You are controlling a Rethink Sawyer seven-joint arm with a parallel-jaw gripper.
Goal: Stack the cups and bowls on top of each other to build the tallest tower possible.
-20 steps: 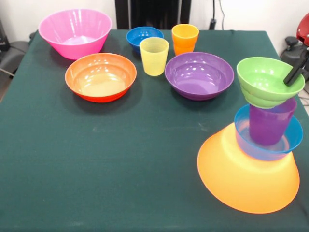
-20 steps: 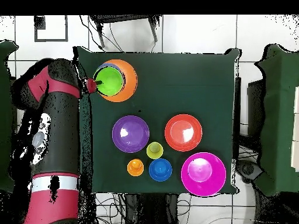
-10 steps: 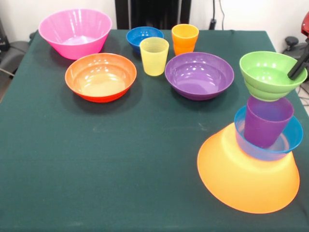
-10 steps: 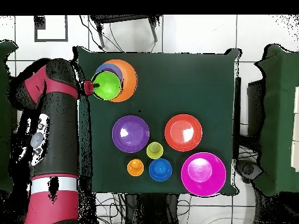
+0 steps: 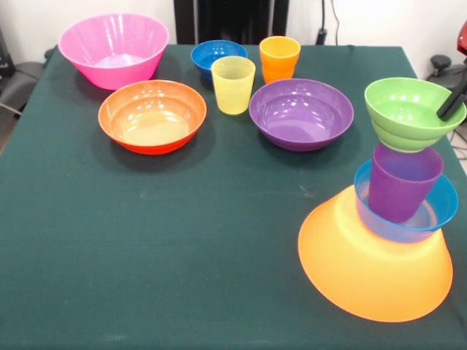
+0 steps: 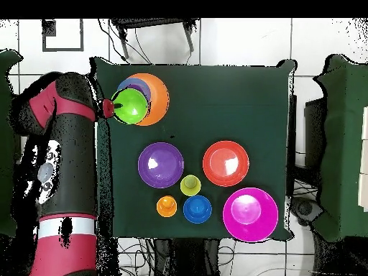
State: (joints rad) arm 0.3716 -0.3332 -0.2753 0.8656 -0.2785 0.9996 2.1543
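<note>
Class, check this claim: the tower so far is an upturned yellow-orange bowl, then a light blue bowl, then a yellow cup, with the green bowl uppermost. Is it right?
Not quite. In the tower, the cup standing in the light blue bowl is the purple cup, not a yellow one; the front view shows it. The yellow cup stands apart among the loose bowls. The yellow-orange bowl at the base and the green bowl uppermost are as stated.

The gripper is running off the front view's right edge, so only one dark finger is showing inside the green bowl; its grip cannot be judged. In the overhead view, that bowl is covering part of the purple cup and most of the light blue bowl.
</note>
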